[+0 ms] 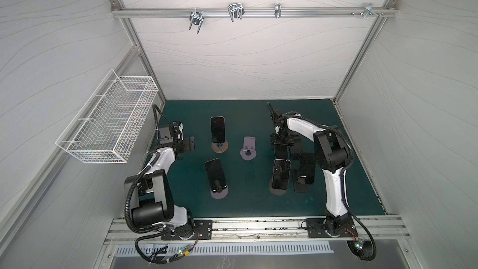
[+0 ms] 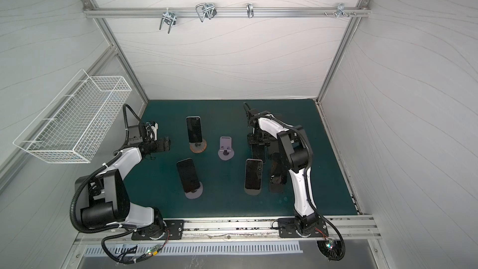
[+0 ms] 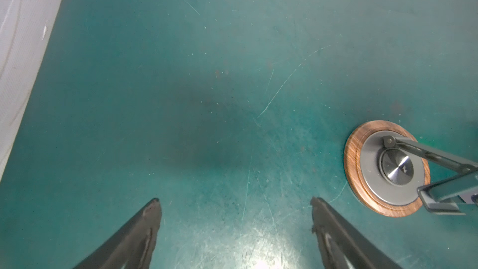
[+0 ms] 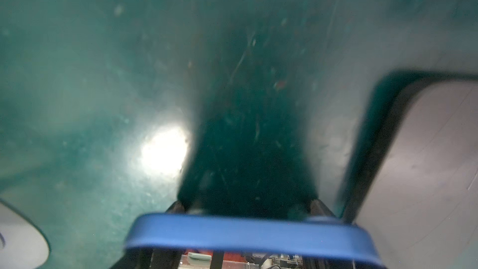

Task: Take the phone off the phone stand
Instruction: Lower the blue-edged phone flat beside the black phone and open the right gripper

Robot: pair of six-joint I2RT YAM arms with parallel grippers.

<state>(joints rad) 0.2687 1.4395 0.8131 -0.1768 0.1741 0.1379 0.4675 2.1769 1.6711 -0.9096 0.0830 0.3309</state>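
Observation:
My right gripper (image 4: 248, 207) is shut on a phone whose blue edge (image 4: 245, 231) runs across the jaws, low over the green mat. In both top views this phone (image 1: 281, 153) (image 2: 258, 153) looks dark, below the right gripper (image 1: 281, 144) (image 2: 258, 143); I cannot tell whether it touches the mat. A lilac phone stand (image 1: 249, 148) (image 2: 226, 148) stands without a phone mid-mat. My left gripper (image 3: 235, 203) (image 1: 191, 144) (image 2: 166, 144) is open over bare mat, beside a wood-rimmed stand (image 3: 386, 168) carrying a phone (image 1: 217, 129).
More phones lean on stands: front left (image 1: 216, 174), front right (image 1: 281, 174), and a black one (image 1: 306, 168) by the right arm; another phone's screen (image 4: 426, 164) lies close to the held one. A white wire basket (image 1: 111, 125) hangs on the left wall.

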